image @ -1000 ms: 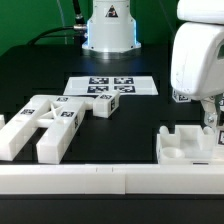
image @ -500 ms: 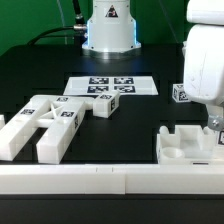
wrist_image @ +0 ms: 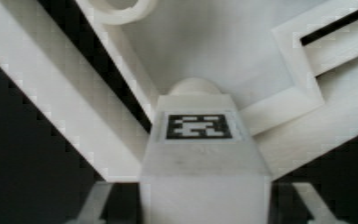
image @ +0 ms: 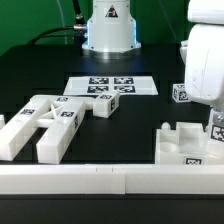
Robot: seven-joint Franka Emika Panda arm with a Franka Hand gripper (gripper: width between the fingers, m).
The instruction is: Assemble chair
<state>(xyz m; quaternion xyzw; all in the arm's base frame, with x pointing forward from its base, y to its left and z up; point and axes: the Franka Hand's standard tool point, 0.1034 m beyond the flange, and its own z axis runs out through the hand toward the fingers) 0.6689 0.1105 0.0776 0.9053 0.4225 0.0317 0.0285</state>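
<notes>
The gripper [image: 215, 128] hangs at the exterior view's near right, its fingers closed around a narrow tagged part at the slotted chair panel [image: 186, 148], which sits on the table there. The other chair pieces [image: 50, 120] lie well apart at the near left. The marker board [image: 110, 86] lies farther back, between them.

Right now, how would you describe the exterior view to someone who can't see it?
A white robot arm reaches its gripper down to a slotted white chair part at the exterior view's right. More white chair parts lie at its left, and the marker board lies behind them on the dark table.
</notes>
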